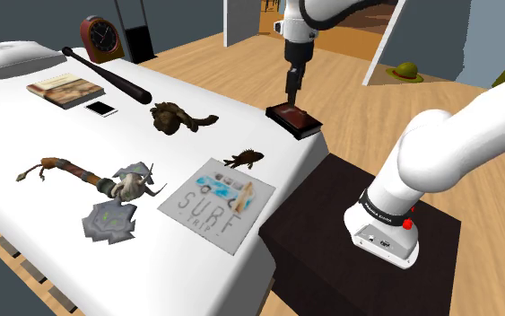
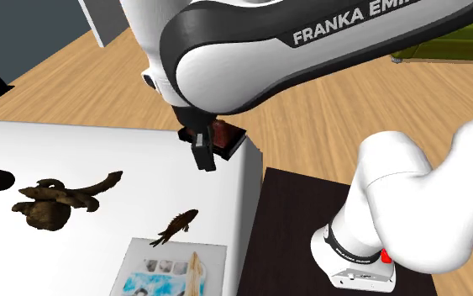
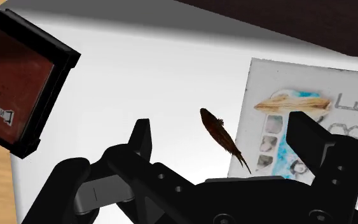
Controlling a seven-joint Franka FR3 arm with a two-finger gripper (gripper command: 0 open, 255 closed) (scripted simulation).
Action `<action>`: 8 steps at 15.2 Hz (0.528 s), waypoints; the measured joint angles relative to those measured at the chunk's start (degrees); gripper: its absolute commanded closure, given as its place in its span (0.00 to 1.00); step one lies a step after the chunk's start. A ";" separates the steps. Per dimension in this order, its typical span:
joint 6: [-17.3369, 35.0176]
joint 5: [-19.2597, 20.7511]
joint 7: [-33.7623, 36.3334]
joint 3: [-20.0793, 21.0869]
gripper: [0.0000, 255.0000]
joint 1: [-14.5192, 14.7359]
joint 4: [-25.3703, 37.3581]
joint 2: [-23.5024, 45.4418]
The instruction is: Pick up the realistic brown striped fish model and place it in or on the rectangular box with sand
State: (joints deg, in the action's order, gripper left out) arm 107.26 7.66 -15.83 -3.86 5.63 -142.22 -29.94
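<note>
Small brown striped fish (image 1: pixel 244 159) is left ungrasped mid-frame; black claw (image 1: pixel 291 93) is held open, empty; dark-red rectangular box (image 1: pixel 293 120) not yet filled.

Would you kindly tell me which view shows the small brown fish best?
The wrist view: the fish lies large and unobstructed ahead of the open jaws. The shoulder and second exterior views show it small, beside the printed card.

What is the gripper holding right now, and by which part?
Nothing. The gripper is open above the white surface; the brown fish lies there, untouched.
</note>
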 measured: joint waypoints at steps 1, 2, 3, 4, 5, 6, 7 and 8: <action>2.06 0.18 -0.91 0.00 0.00 0.49 -0.62 1.58; 4.12 0.36 -1.88 -0.03 0.00 0.95 -1.05 3.33; 6.30 0.59 -2.93 -0.13 0.00 1.35 -1.13 5.55; 8.09 0.71 -3.80 -0.03 0.00 1.85 -1.03 7.54; 9.74 0.77 -4.55 0.18 0.00 2.40 -0.83 9.50; 11.34 0.84 -5.28 0.42 0.00 2.94 -0.34 11.72; 13.02 1.15 -6.53 0.26 0.00 3.14 -0.07 13.74; 14.70 1.33 -7.30 0.46 0.00 3.57 -0.37 15.25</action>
State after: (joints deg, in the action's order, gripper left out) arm 121.96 8.99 -23.14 -3.40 9.20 -142.59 -14.69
